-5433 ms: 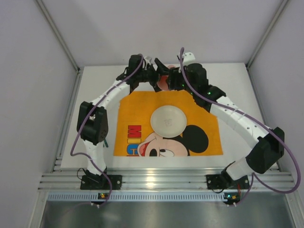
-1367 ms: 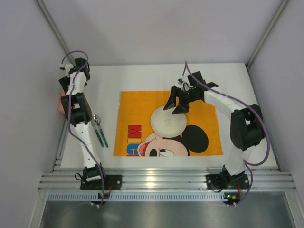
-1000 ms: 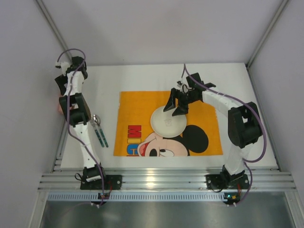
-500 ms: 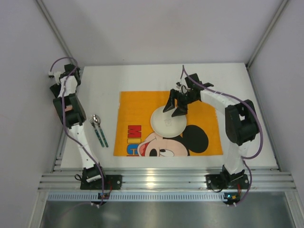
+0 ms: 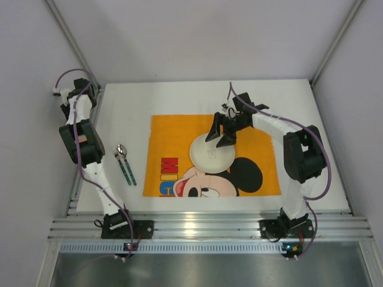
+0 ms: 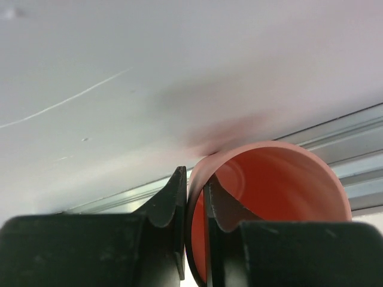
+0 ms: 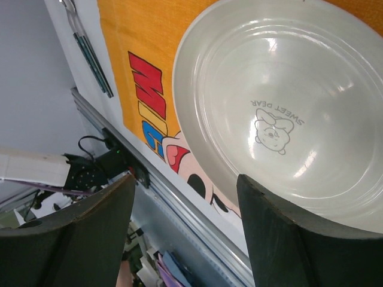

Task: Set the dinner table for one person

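Dinner table [image 5: 179, 98] already carries the orange placemat [image 5: 173, 134] with the white plate [image 5: 211, 154] near its middle, and two teal-handled utensils [image 5: 127, 170] lie just left of the mat; a drinking vessel looks like the piece left to place. Out by the table's left rail, the left gripper [image 6: 194, 197] pinches the wall of an orange cup [image 6: 281, 179] between nearly closed fingers. The right gripper [image 5: 219, 137] hangs wide open over the plate's far rim, holding nothing.
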`<action>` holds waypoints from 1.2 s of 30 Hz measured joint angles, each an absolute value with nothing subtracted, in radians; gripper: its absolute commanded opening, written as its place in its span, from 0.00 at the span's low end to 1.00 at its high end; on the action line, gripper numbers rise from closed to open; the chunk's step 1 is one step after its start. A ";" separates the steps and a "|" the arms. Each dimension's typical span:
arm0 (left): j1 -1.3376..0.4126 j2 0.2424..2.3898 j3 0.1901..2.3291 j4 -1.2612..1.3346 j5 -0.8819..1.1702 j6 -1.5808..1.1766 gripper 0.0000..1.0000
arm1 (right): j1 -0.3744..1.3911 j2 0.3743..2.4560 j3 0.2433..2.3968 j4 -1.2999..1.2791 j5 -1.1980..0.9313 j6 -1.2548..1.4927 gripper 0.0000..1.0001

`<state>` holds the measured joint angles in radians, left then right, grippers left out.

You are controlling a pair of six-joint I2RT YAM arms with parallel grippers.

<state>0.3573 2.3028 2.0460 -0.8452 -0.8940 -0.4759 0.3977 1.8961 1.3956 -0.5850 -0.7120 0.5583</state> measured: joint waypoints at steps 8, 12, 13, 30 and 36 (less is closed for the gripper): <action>0.323 2.133 1.838 -0.788 -0.773 -0.490 0.00 | 0.424 1.896 1.413 -0.599 -0.679 0.538 0.69; 0.250 2.004 1.755 -0.763 -0.606 -0.495 0.00 | 0.430 1.896 1.497 -0.615 -0.659 0.533 0.70; 0.219 1.978 1.747 -0.766 -0.566 -0.496 0.00 | 0.430 1.896 1.529 -0.617 -0.654 0.533 0.70; -0.278 1.825 1.779 -0.804 -0.153 -0.499 0.00 | 0.536 1.902 1.961 -0.541 -0.625 0.633 0.71; -0.363 1.781 1.816 -0.826 -0.146 -0.479 0.00 | 0.556 1.905 1.872 -0.520 -0.623 0.653 0.71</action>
